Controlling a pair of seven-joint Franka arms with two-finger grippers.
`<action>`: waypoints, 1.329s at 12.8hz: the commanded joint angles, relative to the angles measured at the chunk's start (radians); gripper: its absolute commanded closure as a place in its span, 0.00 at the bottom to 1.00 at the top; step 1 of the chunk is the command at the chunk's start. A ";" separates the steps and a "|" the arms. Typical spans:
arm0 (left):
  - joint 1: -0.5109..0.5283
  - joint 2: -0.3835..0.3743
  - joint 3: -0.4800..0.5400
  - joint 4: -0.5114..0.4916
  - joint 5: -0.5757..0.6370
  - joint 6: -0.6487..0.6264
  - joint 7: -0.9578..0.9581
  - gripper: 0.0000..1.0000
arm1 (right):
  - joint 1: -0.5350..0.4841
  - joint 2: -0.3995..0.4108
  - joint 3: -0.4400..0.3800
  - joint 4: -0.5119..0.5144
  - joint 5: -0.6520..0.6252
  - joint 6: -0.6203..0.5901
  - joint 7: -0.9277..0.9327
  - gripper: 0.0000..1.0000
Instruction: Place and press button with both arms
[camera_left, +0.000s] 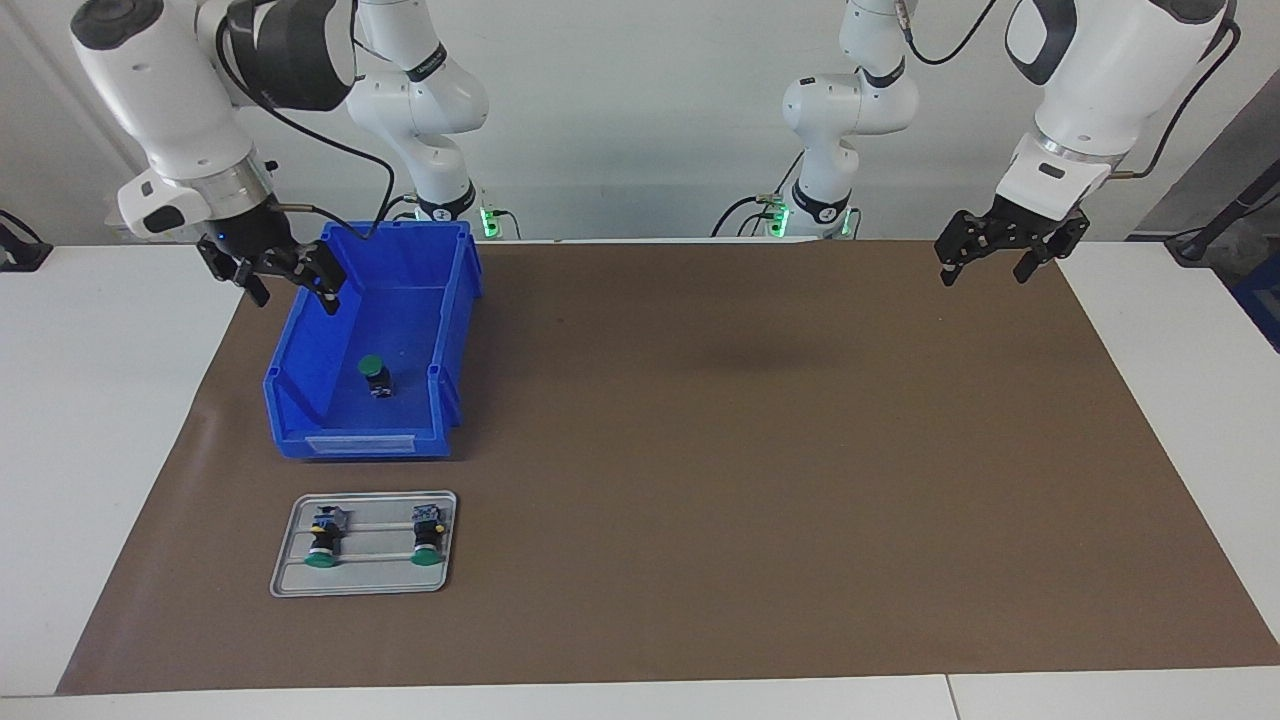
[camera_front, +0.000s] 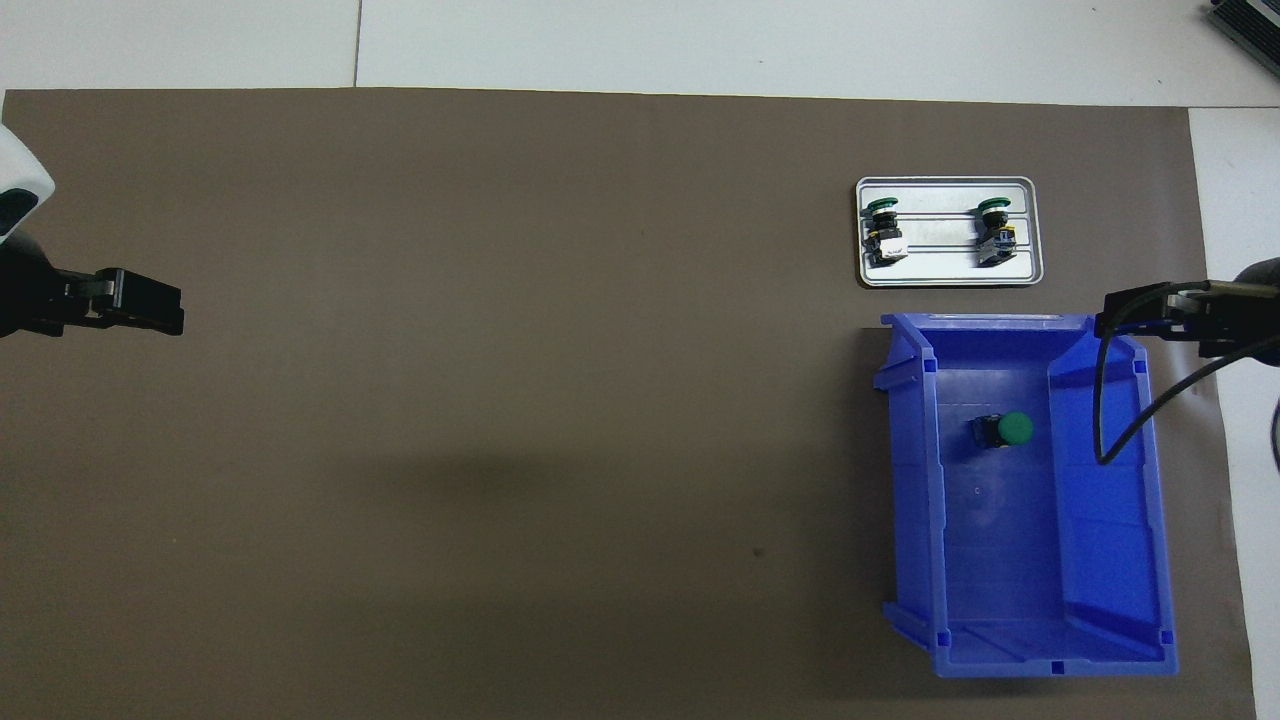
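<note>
The small green-capped black push-button (camera_left: 374, 376) in the blue plastic bin (camera_left: 300, 350) looks light and rigid; you should grip its black body. Both the right gripper (camera_left: 285, 275) and the left gripper (camera_left: 990, 255) hang open, empty.

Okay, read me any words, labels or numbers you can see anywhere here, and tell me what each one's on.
No text here can be read.
Label strip on the front of the blue bin: pale, nothing legible on it.
Dark band on the right arm: has lettering, too small to read.
Buttons on the metal tray: no readable markings.
</note>
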 joint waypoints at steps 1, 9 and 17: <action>0.007 -0.024 -0.002 -0.025 -0.009 -0.005 0.007 0.00 | -0.003 -0.001 0.016 0.101 -0.006 -0.112 0.058 0.00; 0.007 -0.024 -0.002 -0.025 -0.009 -0.005 0.007 0.00 | -0.006 -0.041 0.027 0.078 -0.003 -0.164 0.058 0.00; 0.007 -0.024 -0.002 -0.025 -0.009 -0.005 0.007 0.00 | 0.052 -0.039 -0.019 0.078 -0.005 -0.166 0.052 0.00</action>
